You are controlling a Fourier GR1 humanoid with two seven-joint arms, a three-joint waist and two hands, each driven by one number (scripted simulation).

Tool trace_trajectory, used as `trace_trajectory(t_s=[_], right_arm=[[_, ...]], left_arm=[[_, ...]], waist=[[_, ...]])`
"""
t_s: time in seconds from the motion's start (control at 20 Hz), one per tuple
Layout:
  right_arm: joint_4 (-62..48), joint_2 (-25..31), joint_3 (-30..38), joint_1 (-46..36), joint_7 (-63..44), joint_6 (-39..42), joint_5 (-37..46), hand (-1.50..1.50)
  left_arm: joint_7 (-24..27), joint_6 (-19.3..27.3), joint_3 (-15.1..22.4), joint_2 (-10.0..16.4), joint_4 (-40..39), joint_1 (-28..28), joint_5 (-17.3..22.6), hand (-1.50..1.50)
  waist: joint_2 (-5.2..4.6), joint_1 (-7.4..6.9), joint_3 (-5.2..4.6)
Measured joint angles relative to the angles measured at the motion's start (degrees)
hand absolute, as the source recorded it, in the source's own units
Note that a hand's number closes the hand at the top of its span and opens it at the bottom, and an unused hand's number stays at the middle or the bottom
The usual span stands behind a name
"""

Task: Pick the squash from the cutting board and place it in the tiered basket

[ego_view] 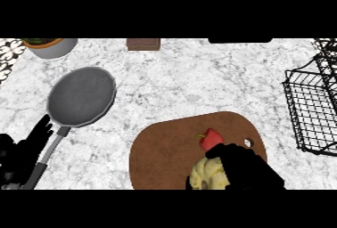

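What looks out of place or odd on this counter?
Nothing stands out. The squash and a red pepper lie on the cutting board, the pan sits flat, the tiered basket stands at the right.

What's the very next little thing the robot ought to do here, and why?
Probably take hold of the squash: the right hand lies over it and partly hides it, it rests on the cutting board, and the tiered basket stands off to the right.

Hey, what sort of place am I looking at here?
Most likely a kitchen counter: a marbled worktop with a frying pan, a wooden cutting board holding a squash, and a black wire basket at the right.
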State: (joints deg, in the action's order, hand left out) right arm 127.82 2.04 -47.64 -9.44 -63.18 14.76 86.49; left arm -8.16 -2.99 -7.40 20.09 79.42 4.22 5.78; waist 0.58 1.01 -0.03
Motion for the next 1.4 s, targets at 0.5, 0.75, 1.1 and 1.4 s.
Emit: trace_trajectory(t_s=[0.5, 0.75, 1.1, 1.4], right_arm=[[11.2, -1.6, 18.9, -7.1, 5.4, 7.8, -5.4, 1.5], [6.2, -0.5, 35.2, -12.7, 11.8, 9.5, -12.5, 1.5], [-5.4, 3.5, 54.6, -20.8, 20.9, 4.6, -25.8, 1.5], [-19.0, 7.7, 65.2, -26.9, 28.7, -1.6, -35.4, 1.5]], left_arm=[[0.4, -0.9, -0.6, -0.1, -0.1, -0.6, -0.5, 0.0], [0.4, -1.3, -0.6, -0.5, 0.3, -0.5, -0.8, 0.0], [0.3, -1.3, -0.8, -1.1, 0.5, -0.7, -1.4, 0.0], [-0.4, -1.7, -1.3, -1.2, -0.1, -1.5, -1.6, 0.0]], waist=[[-0.53, -1.09, 0.01], [-0.65, -1.33, 0.08], [-0.74, -1.64, 0.15], [-0.72, -1.55, 0.11]])
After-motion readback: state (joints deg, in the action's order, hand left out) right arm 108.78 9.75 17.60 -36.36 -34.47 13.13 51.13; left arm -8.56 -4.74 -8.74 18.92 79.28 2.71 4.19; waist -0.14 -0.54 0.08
